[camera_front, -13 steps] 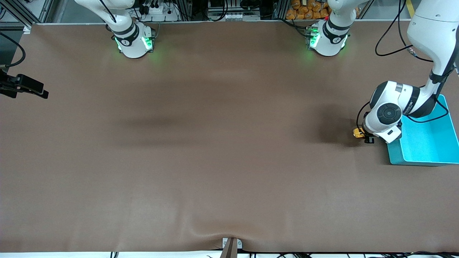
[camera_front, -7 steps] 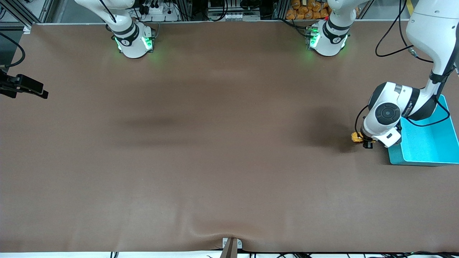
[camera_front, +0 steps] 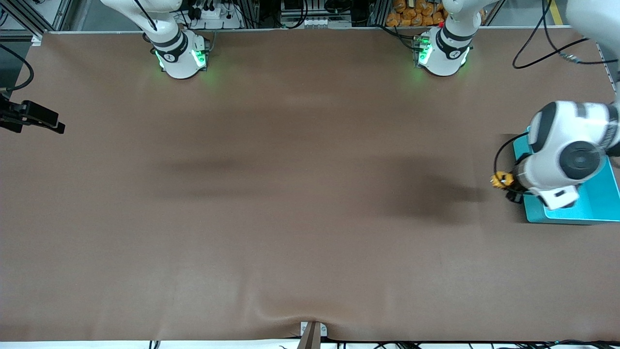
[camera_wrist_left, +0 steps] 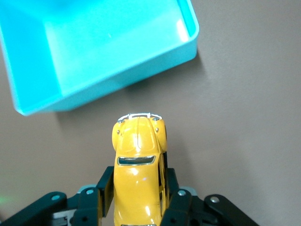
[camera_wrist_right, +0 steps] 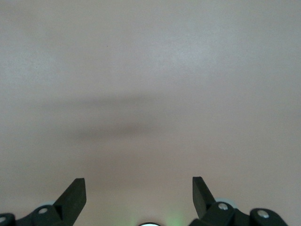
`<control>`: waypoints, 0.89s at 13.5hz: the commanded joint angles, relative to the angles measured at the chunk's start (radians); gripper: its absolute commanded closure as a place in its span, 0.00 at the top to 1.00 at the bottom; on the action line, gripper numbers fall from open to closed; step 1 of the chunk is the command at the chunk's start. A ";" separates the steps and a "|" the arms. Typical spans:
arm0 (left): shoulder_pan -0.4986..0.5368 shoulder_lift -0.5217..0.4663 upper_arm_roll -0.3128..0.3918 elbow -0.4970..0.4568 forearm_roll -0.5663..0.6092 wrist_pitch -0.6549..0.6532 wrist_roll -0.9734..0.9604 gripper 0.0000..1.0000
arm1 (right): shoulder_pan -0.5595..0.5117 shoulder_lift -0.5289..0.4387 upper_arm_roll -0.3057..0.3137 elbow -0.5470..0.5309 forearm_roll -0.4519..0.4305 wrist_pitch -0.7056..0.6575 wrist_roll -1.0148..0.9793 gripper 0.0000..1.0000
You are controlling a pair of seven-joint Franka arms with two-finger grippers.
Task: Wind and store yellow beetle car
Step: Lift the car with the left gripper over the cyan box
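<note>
Since a second ago the left gripper (camera_front: 508,186) has lifted the yellow beetle car (camera_front: 500,180) off the desk (camera_front: 290,194) and swung toward the teal bin (camera_front: 596,213). Fingers (camera_wrist_left: 101,197) clamped on the car's sides, car airborne just beside the bin's edge. Right gripper (camera_wrist_right: 138,193) waits over bare desk, fingers spread wide, empty.
</note>
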 commanded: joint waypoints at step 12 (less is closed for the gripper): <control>0.443 0.036 0.000 0.000 -0.150 0.126 1.264 0.00 | 0.000 -0.012 0.002 0.011 0.003 -0.012 0.011 1.00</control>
